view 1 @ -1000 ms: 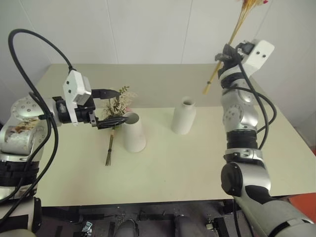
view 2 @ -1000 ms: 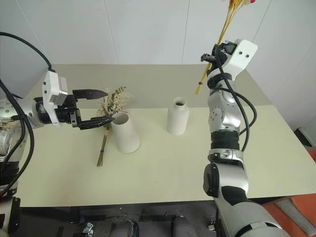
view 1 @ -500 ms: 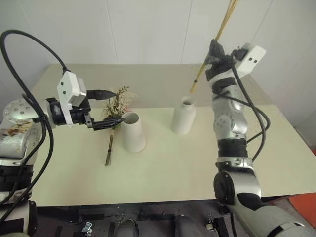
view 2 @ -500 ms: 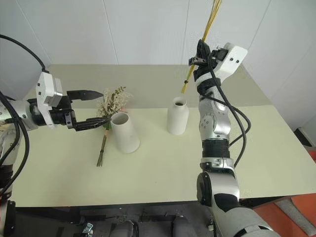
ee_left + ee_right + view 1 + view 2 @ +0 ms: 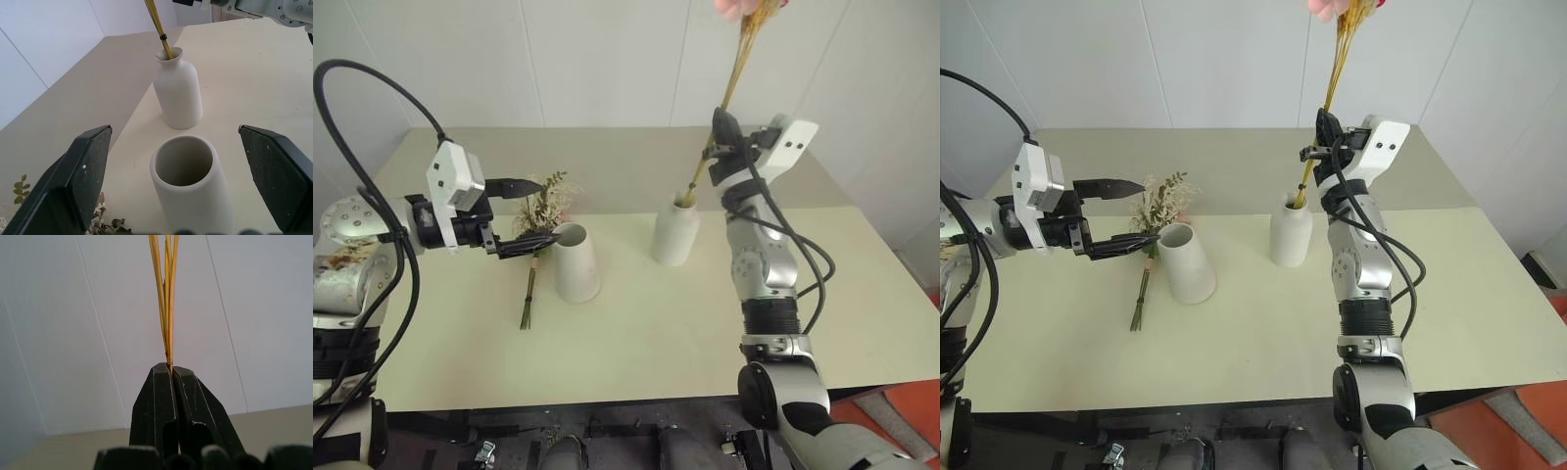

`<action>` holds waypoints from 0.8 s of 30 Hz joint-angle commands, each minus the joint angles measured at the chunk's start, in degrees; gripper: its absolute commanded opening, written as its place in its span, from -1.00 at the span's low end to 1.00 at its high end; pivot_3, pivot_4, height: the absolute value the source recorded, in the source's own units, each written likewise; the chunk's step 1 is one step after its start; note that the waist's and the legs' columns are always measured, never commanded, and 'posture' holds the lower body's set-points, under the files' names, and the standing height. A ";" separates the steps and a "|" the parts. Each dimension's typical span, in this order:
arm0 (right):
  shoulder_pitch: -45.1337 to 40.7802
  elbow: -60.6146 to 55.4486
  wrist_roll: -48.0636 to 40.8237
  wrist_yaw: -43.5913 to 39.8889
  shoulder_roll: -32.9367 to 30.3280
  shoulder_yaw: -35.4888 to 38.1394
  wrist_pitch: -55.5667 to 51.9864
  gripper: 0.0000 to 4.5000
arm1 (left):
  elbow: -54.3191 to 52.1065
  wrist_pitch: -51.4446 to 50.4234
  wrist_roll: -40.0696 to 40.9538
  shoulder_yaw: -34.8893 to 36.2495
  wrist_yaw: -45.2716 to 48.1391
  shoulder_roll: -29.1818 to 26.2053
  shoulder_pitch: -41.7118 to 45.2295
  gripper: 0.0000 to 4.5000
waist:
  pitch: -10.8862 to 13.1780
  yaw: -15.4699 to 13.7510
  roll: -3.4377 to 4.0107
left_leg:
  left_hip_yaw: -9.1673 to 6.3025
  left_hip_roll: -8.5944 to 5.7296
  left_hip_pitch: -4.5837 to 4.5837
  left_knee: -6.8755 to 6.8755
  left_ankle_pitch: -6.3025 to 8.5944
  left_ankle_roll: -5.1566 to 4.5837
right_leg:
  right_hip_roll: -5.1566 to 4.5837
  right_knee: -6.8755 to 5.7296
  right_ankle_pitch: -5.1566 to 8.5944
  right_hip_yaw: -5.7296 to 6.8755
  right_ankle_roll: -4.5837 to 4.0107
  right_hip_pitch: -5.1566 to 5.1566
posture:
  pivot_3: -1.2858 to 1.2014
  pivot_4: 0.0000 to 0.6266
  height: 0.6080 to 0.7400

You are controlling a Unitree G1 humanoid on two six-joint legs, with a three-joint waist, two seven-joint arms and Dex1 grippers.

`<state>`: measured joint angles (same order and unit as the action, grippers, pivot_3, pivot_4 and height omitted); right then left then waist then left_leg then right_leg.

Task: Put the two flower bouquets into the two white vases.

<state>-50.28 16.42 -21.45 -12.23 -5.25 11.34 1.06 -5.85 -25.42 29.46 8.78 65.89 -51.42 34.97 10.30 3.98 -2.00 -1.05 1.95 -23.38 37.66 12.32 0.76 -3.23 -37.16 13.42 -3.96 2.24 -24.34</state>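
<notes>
the right hand [image 5: 1317, 155], pinching the slim yellow bunch [image 5: 736, 69], has swung it in from the side and down, so its stem ends now sit in the mouth of the bottle vase [image 5: 674, 233], and the first placing looks nearly done. the left hand [image 5: 530, 212] stays spread beside the cone vase [image 5: 577, 261]. on the bench [image 5: 636, 333] are two vases and two bouquets, the bushy bunch [image 5: 540, 223] lying by the cone vase.

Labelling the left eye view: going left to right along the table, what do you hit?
Left pincer → bushy dried bouquet → cone vase → bottle vase holding the yellow-stemmed bouquet's ends → right pincer.
</notes>
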 commanded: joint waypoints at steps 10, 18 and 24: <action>8.32 -11.72 -0.57 -4.47 0.25 -2.55 0.52 0.57 | -1.63 0.38 0.59 2.05 -0.79 -0.78 -0.46 1.00 | 0.00 -0.09 0.00 | -0.02 0.00 -0.02 -0.01 0.00 0.00 | 0.00 0.02 0.00 0.01 0.00 0.00 | 0.03 -0.52 1.00; 23.42 -34.54 -4.32 -5.50 -9.38 -3.45 -16.78 1.00 | -7.21 -7.63 -6.51 4.56 -16.99 -1.40 -6.32 1.00 | 0.00 -0.38 0.00 | -0.04 -0.01 -0.01 0.02 0.00 0.00 | -0.02 -0.01 0.01 0.01 0.01 0.01 | 0.03 -0.52 1.00; 26.50 -46.84 -8.08 -10.05 -29.32 -1.67 -36.86 1.00 | -16.50 -34.05 -7.07 6.22 -35.11 1.78 -4.92 1.00 | 0.00 -1.25 -0.03 | -0.05 -0.01 0.03 0.04 0.00 0.00 | 0.00 0.02 0.03 0.03 0.05 0.08 | 0.03 -0.52 1.00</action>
<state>-23.45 -25.97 -28.31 -20.57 -31.83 8.09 -31.66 -18.39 -52.68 21.74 12.89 34.37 -49.72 28.54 10.30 2.73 -2.03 -1.10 1.94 -23.34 37.70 12.33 0.76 -3.22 -37.13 13.46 -3.93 2.30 -24.26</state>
